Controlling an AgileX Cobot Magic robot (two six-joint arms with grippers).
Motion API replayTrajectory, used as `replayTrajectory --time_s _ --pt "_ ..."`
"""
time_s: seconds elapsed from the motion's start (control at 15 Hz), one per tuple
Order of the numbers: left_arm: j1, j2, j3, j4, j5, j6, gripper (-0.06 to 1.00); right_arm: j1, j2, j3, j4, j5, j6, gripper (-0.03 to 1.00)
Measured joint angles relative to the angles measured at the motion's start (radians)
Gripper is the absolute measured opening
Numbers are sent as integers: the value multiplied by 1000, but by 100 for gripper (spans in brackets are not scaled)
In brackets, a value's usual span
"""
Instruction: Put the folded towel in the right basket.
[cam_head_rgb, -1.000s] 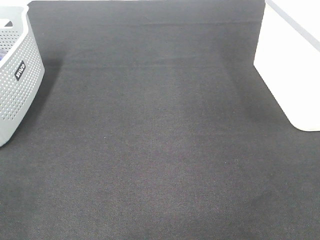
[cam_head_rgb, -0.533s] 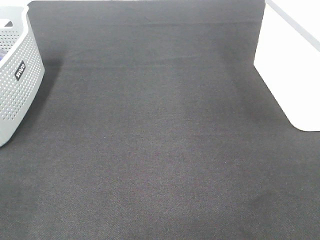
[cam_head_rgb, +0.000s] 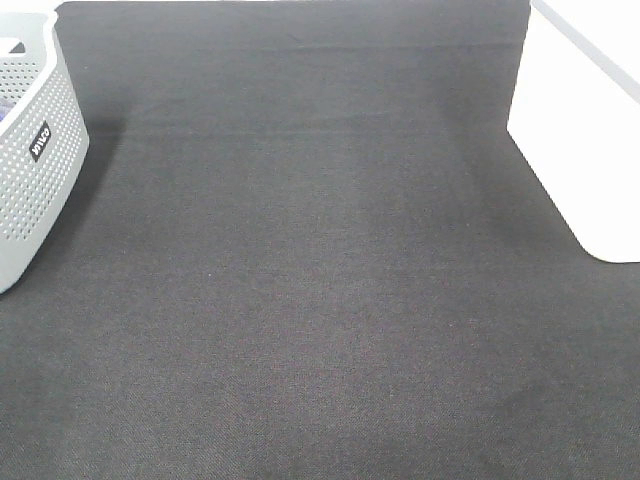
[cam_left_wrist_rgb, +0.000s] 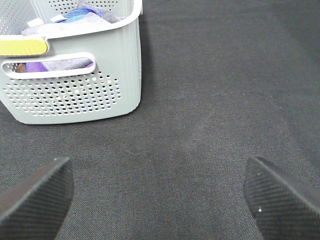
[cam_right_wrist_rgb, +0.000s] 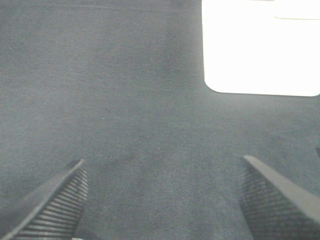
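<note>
The dark fabric-covered desk was seen to fill nearly the whole exterior high view, with nothing lying on its open middle. At its right edge a plain white basket was seen, overexposed so that its interior could not be made out; the same white form was shown in the right wrist view. At the left edge a grey perforated basket was placed, and in the left wrist view folded cloths in purple, blue and grey were seen heaped inside it. The folded towel to be moved was judged to lie among these, though which one could not be told. It was expected to be light, soft and limp, best pinched across a thick folded edge so that the layers were kept together. The left tool was held spread wide above bare desk near the grey basket, and the right tool was likewise spread and empty.
</note>
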Motion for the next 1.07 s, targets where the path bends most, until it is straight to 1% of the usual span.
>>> replayTrajectory --time_s 0.33,0.4,0.47,0.53,1.07 --pt "0 0 0 0 0 0 87 -2 0 0 4 0 0 77" --pt "0 0 0 0 0 0 87 -21 0 0 4 -1 0 77" --pt "0 0 0 0 0 0 87 -78 0 0 4 -2 0 77" --pt "0 0 0 0 0 0 87 -100 0 0 4 -2 0 77" --pt "0 0 0 0 0 0 87 -104 0 0 6 -4 0 77"
